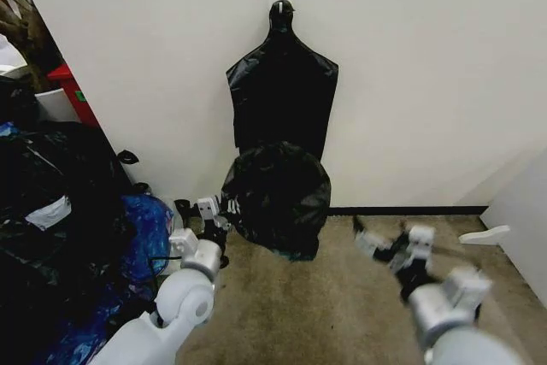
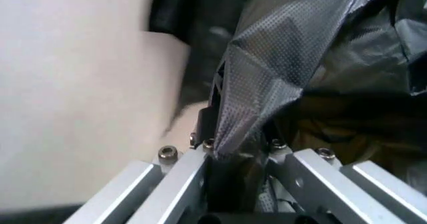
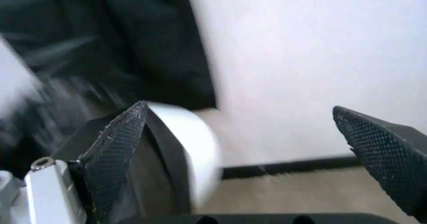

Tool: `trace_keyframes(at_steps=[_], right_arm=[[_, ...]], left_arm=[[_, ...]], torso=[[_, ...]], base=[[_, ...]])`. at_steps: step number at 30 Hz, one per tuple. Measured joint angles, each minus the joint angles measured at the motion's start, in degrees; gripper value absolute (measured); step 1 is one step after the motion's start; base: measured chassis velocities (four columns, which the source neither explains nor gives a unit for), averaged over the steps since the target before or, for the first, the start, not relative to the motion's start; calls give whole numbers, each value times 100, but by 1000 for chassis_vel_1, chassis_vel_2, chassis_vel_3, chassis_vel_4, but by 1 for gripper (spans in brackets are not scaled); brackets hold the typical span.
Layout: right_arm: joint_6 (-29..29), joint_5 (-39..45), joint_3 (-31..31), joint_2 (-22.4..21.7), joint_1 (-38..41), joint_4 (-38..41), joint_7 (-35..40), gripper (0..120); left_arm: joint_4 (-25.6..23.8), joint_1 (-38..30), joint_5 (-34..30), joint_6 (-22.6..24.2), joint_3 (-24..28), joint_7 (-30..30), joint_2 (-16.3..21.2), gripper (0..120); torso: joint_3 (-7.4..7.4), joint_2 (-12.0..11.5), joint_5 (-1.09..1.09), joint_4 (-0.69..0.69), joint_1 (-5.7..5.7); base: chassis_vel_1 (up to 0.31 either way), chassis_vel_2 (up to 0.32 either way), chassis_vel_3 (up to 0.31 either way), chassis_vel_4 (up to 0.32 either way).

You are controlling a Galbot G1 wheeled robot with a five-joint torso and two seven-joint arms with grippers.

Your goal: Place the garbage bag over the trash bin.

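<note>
Bagging at the far wall.
Left claw (image 2: 237, 149) pinches thin, slippery garbage bag (image 1: 278, 198) draped over bin on the floor; film soft, best held at its hem. Right claw (image 1: 386, 245) gapes empty, right of it.

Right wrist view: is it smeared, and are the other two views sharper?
Right wrist view: yes, the garbage bag and white bin rim streak with motion blur, while the fingers stay crisp. Left wrist view: bag weave sharp near the fingers, softer behind. Head view: evenly lit, sharp except for the blurred right claw.
</note>
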Motion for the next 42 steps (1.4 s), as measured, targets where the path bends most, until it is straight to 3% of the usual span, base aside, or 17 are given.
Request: trace_keyframes(at_steps=[3, 5, 6, 9, 11, 17, 29, 42], right_arm=[[-441, 1371, 1094, -297, 107, -538, -1091, 100], [-872, 2197, 1500, -451, 132, -877, -1689, 100], [-872, 2197, 1500, -451, 132, -877, -1689, 100], [-1786, 3192, 1849, -698, 90, -1460, -2595, 100], [-2132, 3311, 1842, -823, 63, -1674, -2950, 100], [-2211, 3013, 1226, -949, 324, -1764, -3058, 100], [-1939, 2309, -258, -722, 1124, -1406, -2292, 100], [-1714, 1668, -1166, -626, 2231, -2284, -2080, 100]], left_arm=[[374, 75, 341, -524, -4, 1025, 63, 3], [521, 60, 594, -771, 1, 1426, 85, 3], [521, 60, 594, -771, 1, 1426, 85, 3], [704, -77, 1068, -1161, 72, 1766, 108, 3], [749, -161, 1330, -1310, 86, 1889, 127, 3], [654, -209, 1750, -1457, 109, 1962, 240, 3], [485, -170, 1991, -1546, 98, 2018, 405, 3], [178, 9, 2042, -1667, 72, 2194, 588, 3]], torso=[[0, 0, 0, -2, 0], [0, 0, 2, 0, 0], [0, 0, 2, 0, 0], [0, 0, 1, -2, 0], [0, 0, 3, -4, 0], [0, 0, 2, -1, 0], [0, 0, -1, -1, 0], [0, 0, 1, -1, 0]], base=[[0, 0, 0, 0], [0, 0, 0, 0], [0, 0, 0, 0], [0, 0, 0, 0], [0, 0, 0, 0], [0, 0, 0, 0], [0, 0, 0, 0], [0, 0, 0, 0]])
